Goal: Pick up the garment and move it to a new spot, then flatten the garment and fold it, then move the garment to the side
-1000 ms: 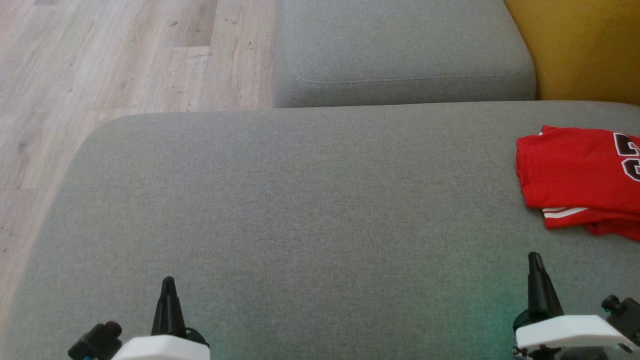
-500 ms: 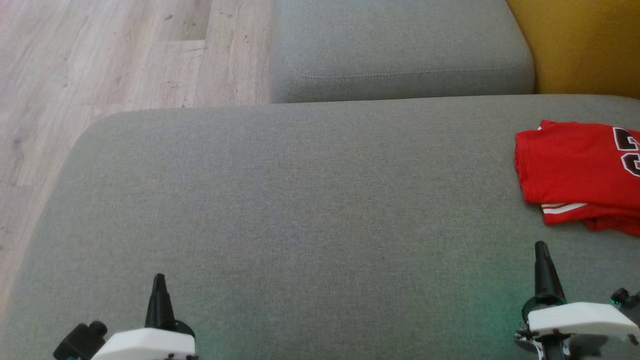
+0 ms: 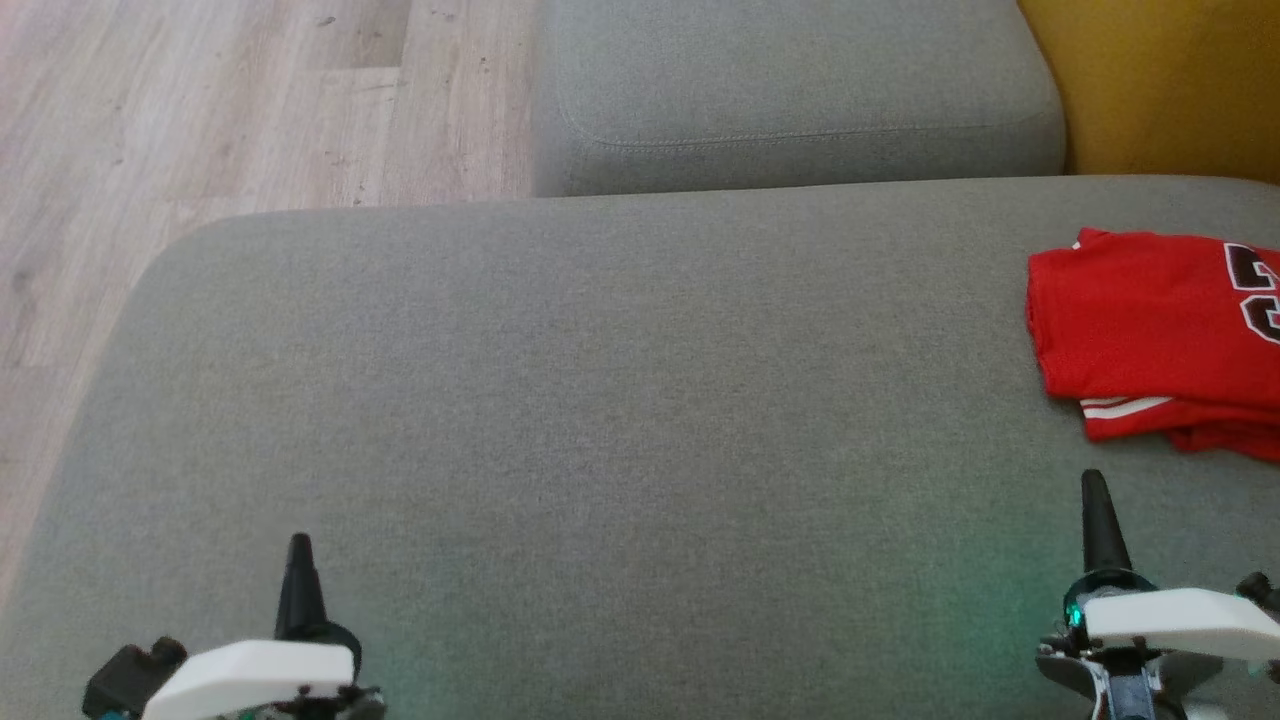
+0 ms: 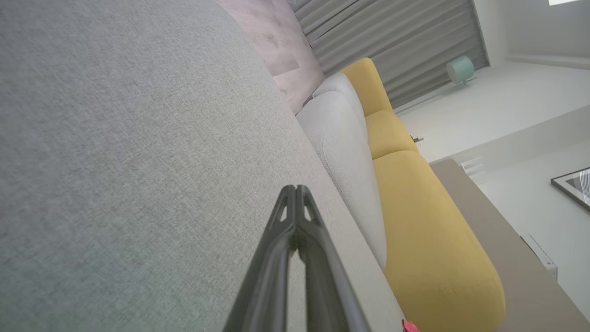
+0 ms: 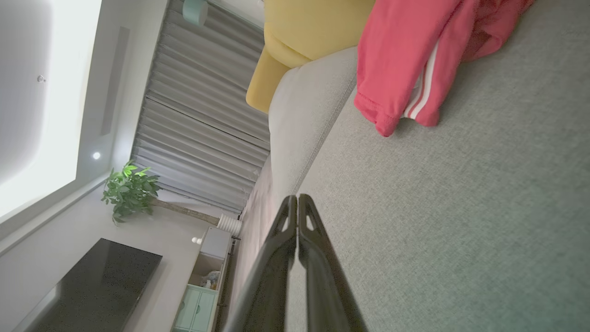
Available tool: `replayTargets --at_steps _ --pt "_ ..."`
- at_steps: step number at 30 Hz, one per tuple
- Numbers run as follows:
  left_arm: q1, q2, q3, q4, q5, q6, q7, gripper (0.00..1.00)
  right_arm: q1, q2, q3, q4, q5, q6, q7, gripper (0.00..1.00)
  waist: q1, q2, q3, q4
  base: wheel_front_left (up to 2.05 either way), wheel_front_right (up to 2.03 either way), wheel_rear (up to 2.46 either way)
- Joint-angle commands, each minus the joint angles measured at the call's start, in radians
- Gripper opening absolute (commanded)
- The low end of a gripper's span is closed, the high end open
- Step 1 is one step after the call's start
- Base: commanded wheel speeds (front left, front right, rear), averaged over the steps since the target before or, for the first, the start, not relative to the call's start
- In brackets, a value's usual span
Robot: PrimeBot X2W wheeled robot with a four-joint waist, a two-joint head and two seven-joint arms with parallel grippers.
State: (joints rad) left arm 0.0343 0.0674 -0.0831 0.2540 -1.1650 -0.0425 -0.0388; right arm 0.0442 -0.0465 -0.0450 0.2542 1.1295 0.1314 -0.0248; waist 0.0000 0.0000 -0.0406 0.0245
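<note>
I count one red garment (image 3: 1150, 340), with two white stripes (image 5: 419, 99) showing on it. Grey cushions: three, the wide seat cushion (image 3: 600, 420) and two more beyond it. Round the room: one potted plant (image 5: 129, 191), one dark screen (image 5: 97, 286), one framed picture (image 4: 574, 184), one mint lamp (image 5: 194, 10)

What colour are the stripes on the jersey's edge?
White stripes on the red jersey; clearest in the right wrist view.

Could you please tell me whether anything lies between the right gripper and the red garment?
Nothing visible does. Bare grey cushion separates the shut right gripper from the garment, which lies just ahead of it, untouched.
</note>
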Motion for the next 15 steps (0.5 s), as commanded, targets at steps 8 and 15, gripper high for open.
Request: replayTargets --at_steps 8,15 --pt "-0.078 0.012 0.061 -0.024 -0.107 -0.023 0.027 0.00 -0.075 -0.020 -0.002 -0.027 0.114 -0.001 0.026 0.00 0.0000 0.0000 0.009 -0.005 0.00 0.00 0.00" --pt "-0.091 0.012 0.083 -0.021 -0.188 -0.038 0.047 0.00 -0.092 -0.020 -0.012 -0.023 0.198 -0.001 0.047 0.00 0.0000 0.0000 0.017 -0.009 0.00 0.00 0.00"
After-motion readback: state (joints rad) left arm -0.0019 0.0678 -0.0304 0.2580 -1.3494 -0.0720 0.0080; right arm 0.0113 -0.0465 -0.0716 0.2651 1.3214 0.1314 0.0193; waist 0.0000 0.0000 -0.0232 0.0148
